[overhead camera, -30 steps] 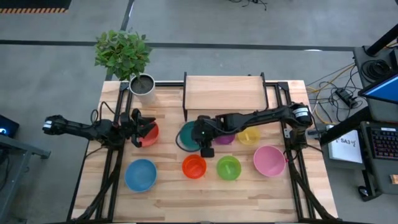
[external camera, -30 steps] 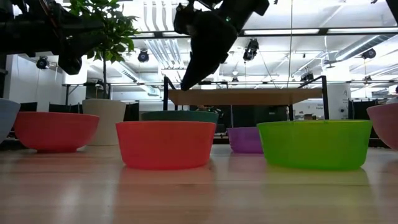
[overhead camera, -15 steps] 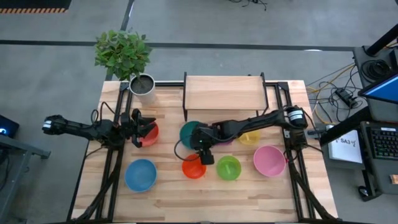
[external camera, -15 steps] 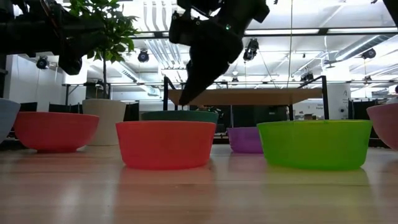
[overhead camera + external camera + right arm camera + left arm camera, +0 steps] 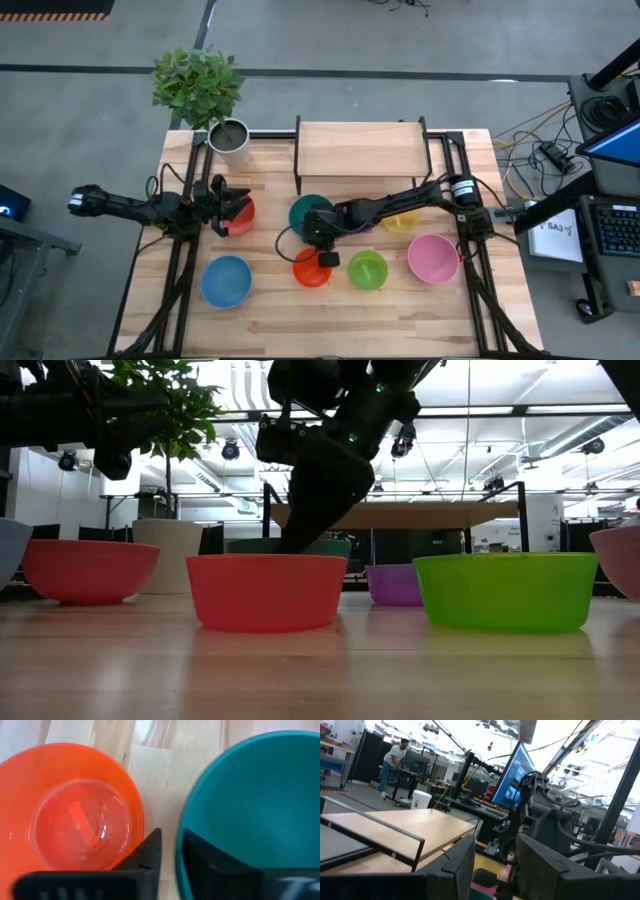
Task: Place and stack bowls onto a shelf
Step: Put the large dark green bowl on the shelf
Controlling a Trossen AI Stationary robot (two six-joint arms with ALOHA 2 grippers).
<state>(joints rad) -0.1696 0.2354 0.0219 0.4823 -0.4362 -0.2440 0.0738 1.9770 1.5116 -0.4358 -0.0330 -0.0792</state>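
Observation:
The teal bowl [image 5: 303, 212] stands on the table in front of the shelf [image 5: 360, 148]. My right gripper [image 5: 322, 243] has come down on its near rim, beside the orange bowl [image 5: 310, 270], and is closing there. Red [image 5: 240, 214], blue [image 5: 226, 280], green [image 5: 367, 269], pink [image 5: 433, 257] and yellow [image 5: 404, 221] bowls rest on their bases on the table. The purple bowl [image 5: 394, 584] is mostly under the right arm. My left gripper [image 5: 222, 205] hovers open above the red bowl's left rim, touching nothing. My right gripper has the teal bowl's near rim [image 5: 178, 847] between its two fingers, one finger [image 5: 150, 855] outside the wall and the other inside the hollow. The fingers come from above, pointing down. The bowl stands upright with its base on the table.
A grey plant pot [image 5: 229, 137] with a leafy plant stands at the far left, beside the shelf. Black frame rails [image 5: 180, 270] run along both table sides. Bare wood lies along the near edge [image 5: 320, 325]. A person stands far off in the room [image 5: 394, 760].
My right gripper has gone down and a little toward the near edge, from above the teal bowl onto its near rim next to the orange bowl. No bowl has moved.

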